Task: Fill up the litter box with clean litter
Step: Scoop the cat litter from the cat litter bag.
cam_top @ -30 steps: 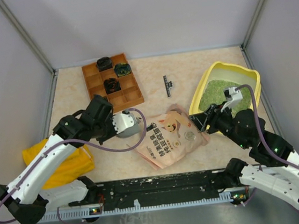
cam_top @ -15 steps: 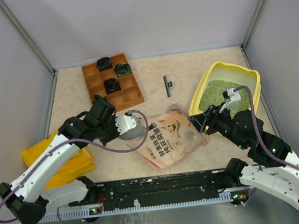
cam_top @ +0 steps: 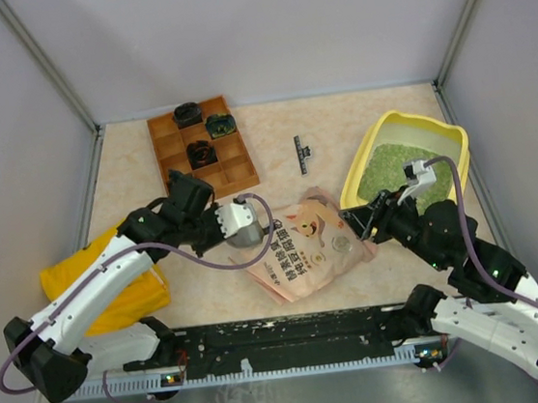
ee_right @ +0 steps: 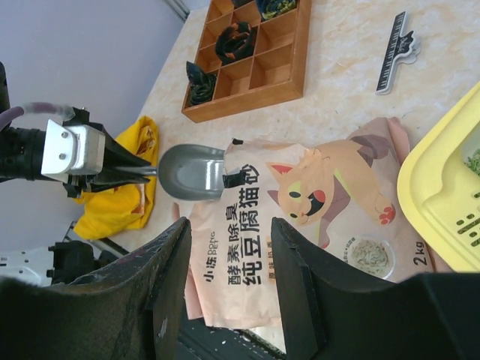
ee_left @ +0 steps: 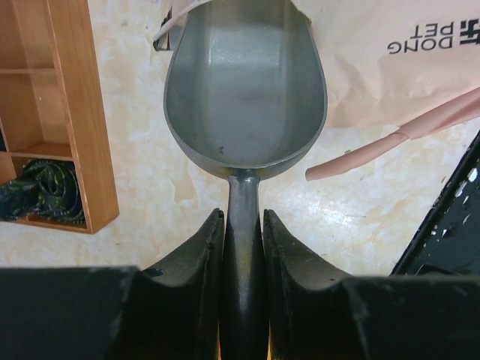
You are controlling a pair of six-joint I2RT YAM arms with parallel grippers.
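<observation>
The left claw (ee_left: 244, 225) is clamped on the handle of the grey scoop (ee_left: 244, 90), whose bowl is empty and sits with its lip at the open mouth of the pink pouch (cam_top: 308, 241). To load it well, I would slide the bowl in low and flat toward 3 o'clock, under the loose flap, then tip it back before lifting. The right claw (ee_right: 229, 240) hangs above the pouch with jaws apart and nothing in them; it could pin the pouch against sliding. The litter box (cam_top: 415, 119) sits at 2 o'clock on the tabletop, partly covered with clean litter (cam_top: 386, 164). The wooden tray (cam_top: 161, 150) at 11 o'clock holds dark bundles in four compartments
</observation>
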